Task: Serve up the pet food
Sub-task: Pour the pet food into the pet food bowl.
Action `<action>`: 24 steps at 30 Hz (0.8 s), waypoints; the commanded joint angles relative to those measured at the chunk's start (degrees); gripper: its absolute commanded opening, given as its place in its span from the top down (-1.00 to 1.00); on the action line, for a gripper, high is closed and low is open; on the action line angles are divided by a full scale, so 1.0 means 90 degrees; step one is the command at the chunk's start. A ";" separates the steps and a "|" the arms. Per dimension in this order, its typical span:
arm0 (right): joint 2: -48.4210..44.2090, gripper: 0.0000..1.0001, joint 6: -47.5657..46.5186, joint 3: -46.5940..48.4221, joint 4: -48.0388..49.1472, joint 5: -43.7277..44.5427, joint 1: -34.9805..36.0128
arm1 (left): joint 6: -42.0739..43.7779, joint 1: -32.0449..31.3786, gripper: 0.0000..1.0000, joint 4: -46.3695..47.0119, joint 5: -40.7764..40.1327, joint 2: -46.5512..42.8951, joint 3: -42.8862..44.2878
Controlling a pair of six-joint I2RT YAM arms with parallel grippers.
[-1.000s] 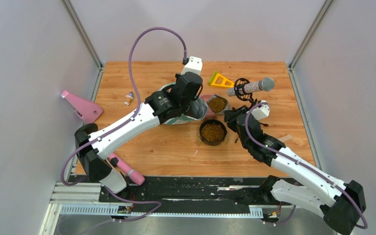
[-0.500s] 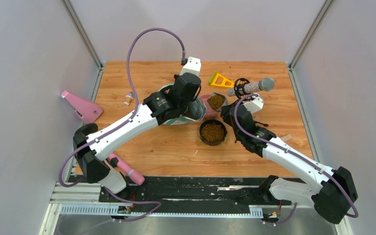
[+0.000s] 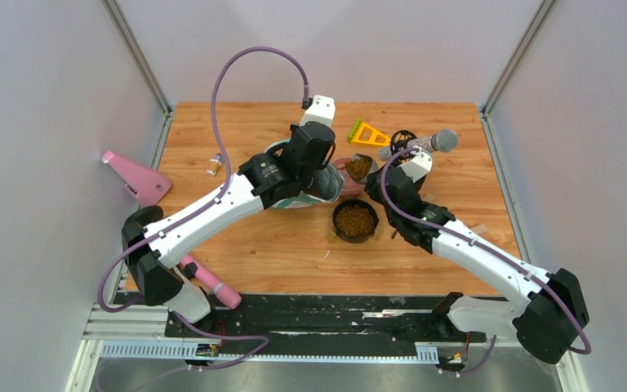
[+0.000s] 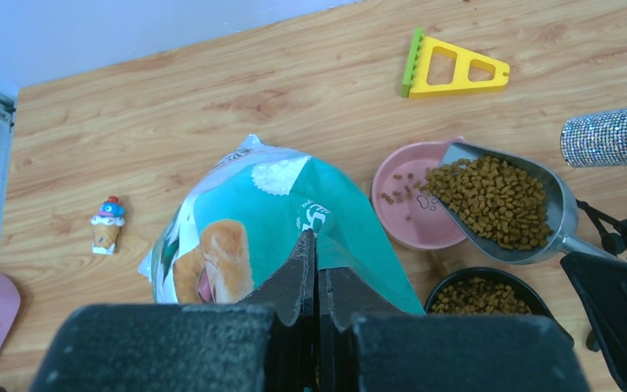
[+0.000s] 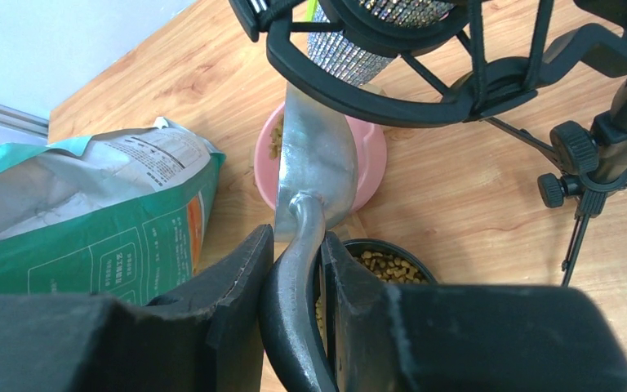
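Over pink bowl (image 4: pixel 398 184) rim: pet food (image 4: pixel 490 200) heaped in tilted scoop (image 4: pixel 561 214). Right claw (image 5: pixel 296 245) grasps scoop handle; left claw (image 4: pixel 314 245) clenched on bag (image 4: pixel 245 212) top. Risk: fast tilt spills pellets past rim; microphone (image 4: pixel 612 135) close, may snag wrist.

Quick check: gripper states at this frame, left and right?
Left gripper: jaws shut above the food bag; whether they pinch it cannot be told.
Right gripper: closed on the grey scoop by its handle.
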 commanded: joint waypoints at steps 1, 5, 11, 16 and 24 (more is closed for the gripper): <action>-0.0054 1.00 -0.0203 0.0339 -0.0005 0.0050 -0.0021 | -0.0112 0.0042 1.00 0.0506 -0.0348 -0.0539 0.0068; -0.0058 1.00 -0.0341 0.0363 -0.0088 0.0068 -0.0021 | -0.0112 0.0041 1.00 0.0496 -0.0346 -0.0522 0.0082; 0.0046 1.00 -0.0616 0.0496 -0.0219 0.0112 -0.0021 | -0.0127 0.0041 1.00 0.0486 -0.0341 -0.0511 0.0094; 0.0163 1.00 -0.0851 0.0625 -0.0299 0.0178 -0.0021 | -0.0103 0.0041 1.00 0.0486 -0.0358 -0.0511 0.0104; 0.0329 1.00 -0.1400 0.0909 -0.0425 0.0200 -0.0021 | -0.0069 0.0041 1.00 0.0484 -0.0399 -0.0514 0.0114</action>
